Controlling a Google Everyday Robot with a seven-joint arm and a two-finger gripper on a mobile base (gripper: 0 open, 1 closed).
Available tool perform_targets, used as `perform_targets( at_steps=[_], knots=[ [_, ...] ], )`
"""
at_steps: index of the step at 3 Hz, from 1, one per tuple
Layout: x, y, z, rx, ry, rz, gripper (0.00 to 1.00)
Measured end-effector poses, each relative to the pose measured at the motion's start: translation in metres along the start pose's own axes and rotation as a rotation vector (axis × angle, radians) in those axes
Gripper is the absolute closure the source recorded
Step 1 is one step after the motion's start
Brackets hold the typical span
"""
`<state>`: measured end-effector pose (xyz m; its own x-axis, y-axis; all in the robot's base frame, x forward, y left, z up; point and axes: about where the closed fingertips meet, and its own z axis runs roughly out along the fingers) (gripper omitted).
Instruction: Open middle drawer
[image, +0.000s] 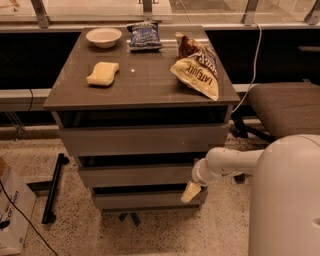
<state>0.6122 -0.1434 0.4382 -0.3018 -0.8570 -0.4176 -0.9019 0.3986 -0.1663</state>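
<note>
The grey-brown cabinet has three drawers. The middle drawer (137, 175) is the wide flat front in the centre, below the taller top drawer (145, 139) and above the lowest drawer (145, 199). My white arm reaches in from the right. My gripper (190, 191) hangs at the cabinet's right front corner, at the right end of the lowest drawer, just below the middle drawer's right end. Its cream fingertips (188, 194) point down and left.
On the cabinet top (140, 75) lie a yellow sponge (103, 73), a white bowl (103, 36), a blue snack bag (144, 36) and a yellow chip bag (196, 70). A padded chair (287, 107) stands at the right. A black bar (54, 187) and a cardboard box (12, 215) lie on the floor at left.
</note>
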Motion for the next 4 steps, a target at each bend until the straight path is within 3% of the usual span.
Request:
perform_targets(
  at_steps=[2, 4],
  knots=[
    [-0.0011, 0.0060, 0.0117, -0.027, 0.012, -0.047, 0.50],
    [-0.0008, 0.0082, 0.0107, -0.035, 0.010, -0.052, 0.96]
  ],
)
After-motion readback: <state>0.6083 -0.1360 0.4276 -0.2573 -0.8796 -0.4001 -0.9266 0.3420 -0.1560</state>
